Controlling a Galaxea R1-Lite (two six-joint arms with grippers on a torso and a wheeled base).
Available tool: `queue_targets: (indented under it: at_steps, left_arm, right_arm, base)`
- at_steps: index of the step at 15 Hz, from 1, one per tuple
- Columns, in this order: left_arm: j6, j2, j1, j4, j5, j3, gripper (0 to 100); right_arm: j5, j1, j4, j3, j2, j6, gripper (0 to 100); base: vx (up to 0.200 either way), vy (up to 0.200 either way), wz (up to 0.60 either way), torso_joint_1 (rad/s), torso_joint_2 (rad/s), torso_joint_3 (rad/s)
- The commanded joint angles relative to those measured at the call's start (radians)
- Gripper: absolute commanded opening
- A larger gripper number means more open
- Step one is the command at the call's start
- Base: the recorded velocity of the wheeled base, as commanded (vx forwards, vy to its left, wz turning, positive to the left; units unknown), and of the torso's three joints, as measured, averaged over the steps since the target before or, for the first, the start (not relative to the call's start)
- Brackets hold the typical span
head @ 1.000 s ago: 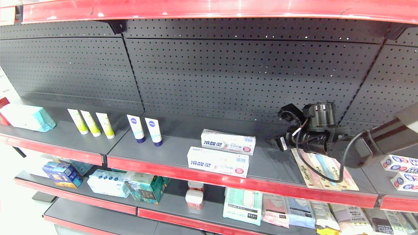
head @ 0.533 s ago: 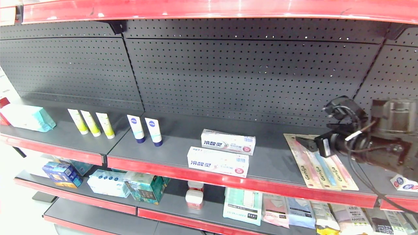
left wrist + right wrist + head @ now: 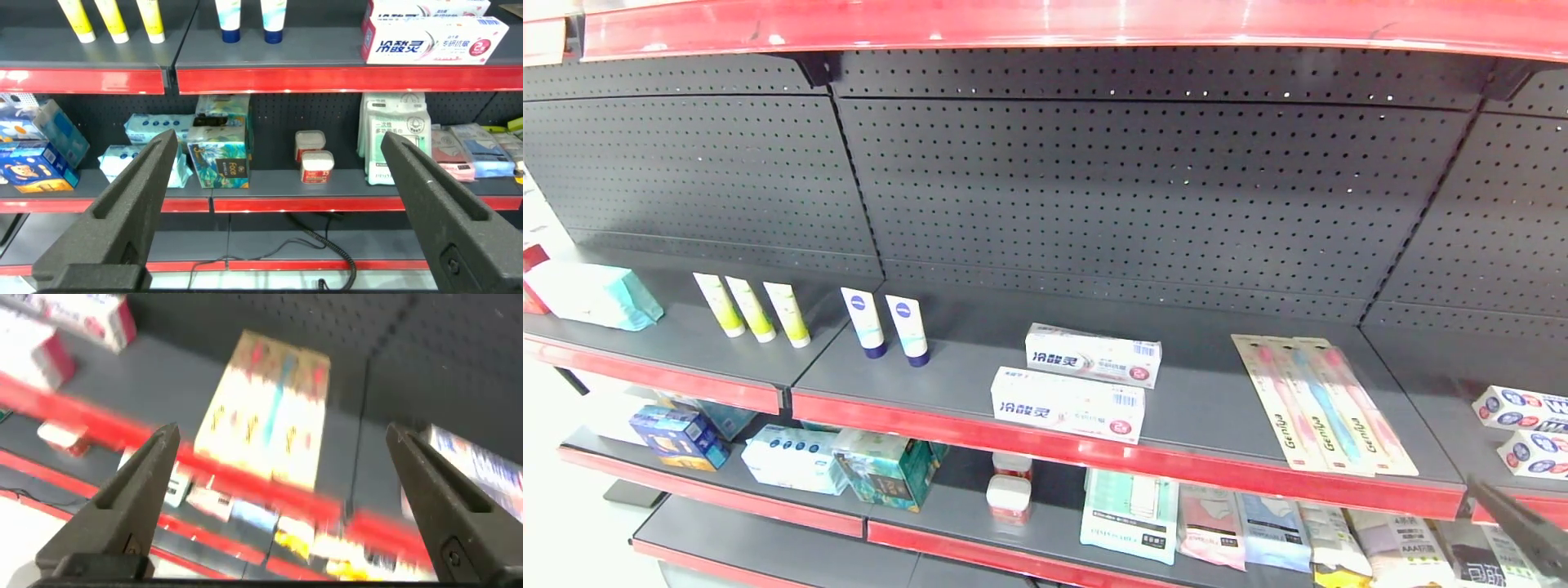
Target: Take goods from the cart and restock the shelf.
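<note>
**Both tools empty: mind the shelf's front edge as you pull away**

The toothbrush pack [image 3: 1327,406] lies flat on the shelf [image 3: 1209,400], at the right end of the middle bay. Its near end reaches the red lip [image 3: 1176,465] along the front edge. Your right tool [image 3: 282,429] is spread wide and holds nothing, looking down on that pack from in front of the shelf. Your left tool [image 3: 278,137] is also wide and empty, and sits low, facing the shelf below.

The placing looks done, so the risks come from the move away:

- The pack has little margin at the front edge. If a finger or the cable of the right arm brushes its near end, the pack may slide over the lip and fall.
- The small boxes [image 3: 1519,408] sit at the front edge of the next bay to the right. A wide sweep of the right arm on that side could knock them off.
- The left tool's open fingers span a lot of width. If you turn toward the cart without pulling that arm back, a finger may catch the teal box [image 3: 219,155] on the lower shelf.
- The toothpaste boxes [image 3: 1067,404] are well apart from both tools and look safe.
</note>
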State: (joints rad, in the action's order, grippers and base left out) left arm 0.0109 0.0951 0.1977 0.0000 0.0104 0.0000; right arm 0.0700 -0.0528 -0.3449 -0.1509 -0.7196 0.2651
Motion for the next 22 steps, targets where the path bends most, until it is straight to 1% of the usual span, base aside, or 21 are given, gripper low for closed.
queue_targets:
  at_steps: [1,2,5,6,7,9,10,11,12,13,15,17,18,20,22]
  left_arm:
    - [0.0,0.002,0.0,0.0,0.0,0.0,100]
    - [0.0,0.002,0.0,0.0,0.0,0.0,100]
    - [0.0,0.002,0.0,0.0,0.0,0.0,100]
    - [0.0,0.002,-0.001,0.0,0.0,0.0,100]
    - [0.0,0.002,0.0,0.0,0.0,0.0,100]
    - [0.0,0.002,0.0,0.0,0.0,0.0,100]
    - [0.0,0.002,0.0,0.0,0.0,0.0,100]
    - [0.0,0.002,0.0,0.0,0.0,0.0,100]
    - [0.0,0.002,0.0,0.0,0.0,0.0,100]
    - [0.0,0.002,0.0,0.0,0.0,0.0,100]
    - [0.003,0.002,0.0,0.0,-0.003,0.0,100]
    - [0.003,0.002,0.0,0.0,-0.003,0.0,100]
    - [0.0,0.002,0.0,0.0,-0.001,0.0,100]
    - [0.0,0.002,0.0,0.0,-0.001,0.0,100]
    - [-0.002,0.002,0.0,0.0,0.0,0.0,100]
  right_arm:
    - [0.03,-0.058,0.296,0.102,0.542,-0.01,100]
    - [0.021,-0.058,0.374,0.103,0.634,-0.009,100]
    - [-0.05,-0.058,0.36,0.109,0.623,-0.029,100]
    - [-0.076,-0.058,0.365,0.109,0.623,-0.116,100]
    - [-0.075,-0.058,0.363,0.111,0.623,-0.159,100]
    - [-0.076,-0.058,0.348,0.123,0.623,-0.145,100]
    - [-0.068,-0.058,0.282,0.149,0.623,-0.155,100]
    - [-0.05,-0.055,0.276,0.151,0.621,-0.161,100]
    - [0.002,-0.035,0.279,0.151,0.623,-0.158,100]
    - [0.002,-0.036,0.282,0.151,0.623,-0.179,100]
    - [-0.088,-0.036,0.349,0.151,0.623,-0.264,100]
    - [-0.047,-0.035,0.343,0.149,0.623,-0.222,100]
    - [-0.047,-0.035,0.342,0.151,0.623,-0.218,100]
    - [-0.068,-0.036,0.345,0.151,0.623,-0.261,100]
    - [-0.072,-0.036,0.345,0.151,0.623,-0.262,100]
  base:
    - [0.0,0.0,0.0,0.0,0.0,0.0]
    - [0.0,0.0,0.0,0.0,0.0,0.0]
    - [0.0,0.0,0.0,0.0,0.0,0.0]
    - [0.0,0.0,0.0,0.0,0.0,0.0]
    - [0.0,0.0,0.0,0.0,0.0,0.0]
    - [0.0,0.0,0.0,0.0,0.0,0.0]
    - [0.0,0.0,0.0,0.0,0.0,0.0]
    - [0.0,0.0,0.0,0.0,0.0,0.0]
    - [0.0,0.0,0.0,0.0,0.0,0.0]
    - [0.0,0.0,0.0,0.0,0.0,0.0]
    - [0.0,0.0,0.0,0.0,0.0,0.0]
    - [0.0,0.0,0.0,0.0,0.0,0.0]
    - [0.0,0.0,0.0,0.0,0.0,0.0]
    - [0.0,0.0,0.0,0.0,0.0,0.0]
    - [0.0,0.0,0.0,0.0,0.0,0.0]
